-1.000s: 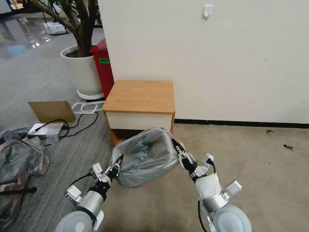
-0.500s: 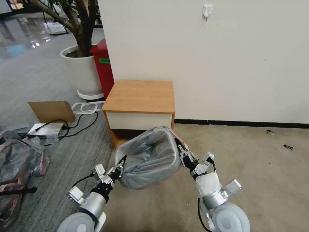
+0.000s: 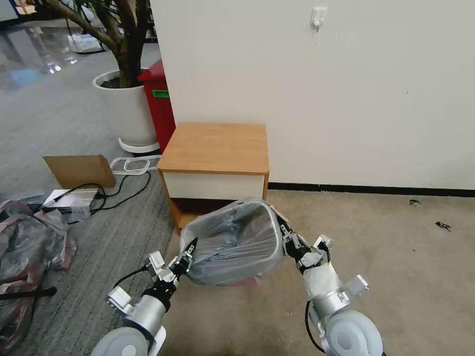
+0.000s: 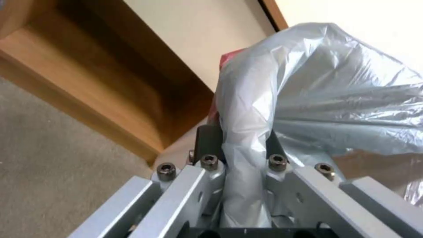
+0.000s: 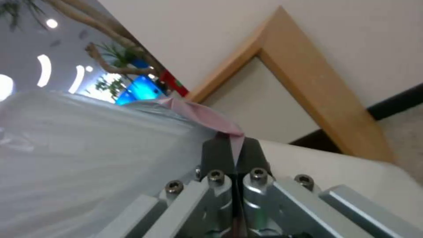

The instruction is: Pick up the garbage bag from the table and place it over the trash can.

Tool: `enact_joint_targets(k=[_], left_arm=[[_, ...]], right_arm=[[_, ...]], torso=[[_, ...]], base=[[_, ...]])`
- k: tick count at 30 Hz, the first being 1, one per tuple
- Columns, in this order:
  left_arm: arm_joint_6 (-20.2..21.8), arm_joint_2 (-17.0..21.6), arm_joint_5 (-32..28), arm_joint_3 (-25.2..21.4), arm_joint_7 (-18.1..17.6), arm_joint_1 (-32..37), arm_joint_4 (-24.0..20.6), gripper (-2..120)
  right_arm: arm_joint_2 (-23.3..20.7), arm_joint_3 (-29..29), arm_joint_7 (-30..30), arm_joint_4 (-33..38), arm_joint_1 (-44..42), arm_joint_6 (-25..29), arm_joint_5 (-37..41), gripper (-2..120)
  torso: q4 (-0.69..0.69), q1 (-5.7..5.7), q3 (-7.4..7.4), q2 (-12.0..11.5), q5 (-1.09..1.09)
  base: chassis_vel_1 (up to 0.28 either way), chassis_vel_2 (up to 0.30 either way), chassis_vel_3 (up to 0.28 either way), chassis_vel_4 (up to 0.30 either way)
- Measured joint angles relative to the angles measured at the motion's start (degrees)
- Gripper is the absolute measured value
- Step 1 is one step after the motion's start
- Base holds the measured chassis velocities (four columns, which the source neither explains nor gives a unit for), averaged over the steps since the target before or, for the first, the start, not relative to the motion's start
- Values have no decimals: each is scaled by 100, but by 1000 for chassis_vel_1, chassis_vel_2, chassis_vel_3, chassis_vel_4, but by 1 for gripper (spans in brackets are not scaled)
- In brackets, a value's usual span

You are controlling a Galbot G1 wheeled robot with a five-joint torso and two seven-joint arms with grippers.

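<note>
The garbage bag (image 3: 232, 242), grey translucent plastic with a pinkish rim, is stretched open between my two grippers on the floor in front of the table (image 3: 215, 146). It lies over the trash can, whose rounded rim shows through the plastic; its beige wall (image 5: 335, 168) shows beside my right fingers. My left gripper (image 3: 190, 252) is shut on the bag's left edge, with bunched plastic (image 4: 247, 132) running between its fingers. My right gripper (image 3: 287, 238) is shut on the pink rim (image 5: 207, 115) at the bag's right edge.
A white planter (image 3: 126, 106) with a tree and a tall red bin (image 3: 159, 106) stand behind the table on the left. Cardboard (image 3: 79, 170), cables (image 3: 118, 190) and a heap of bags (image 3: 24, 247) lie at the left. Bare beige carpet (image 3: 396, 257) lies to the right.
Both grippers have shifted a little to the right, the right one also lower, carrying the bag with them. The bag's mouth is pulled tauter and the bin's rim outline now shows through it.
</note>
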Motion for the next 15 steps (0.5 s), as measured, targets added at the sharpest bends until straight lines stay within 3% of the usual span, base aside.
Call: enact_joint_targets(k=[15], left_arm=[[-13,-92,40,117,14,-7,-56,6]], right_arm=[[-50,-25,779,-29,40,-424,-1175,0]], torso=[[0,0,0,0,0]], base=[[0,0,0,0]])
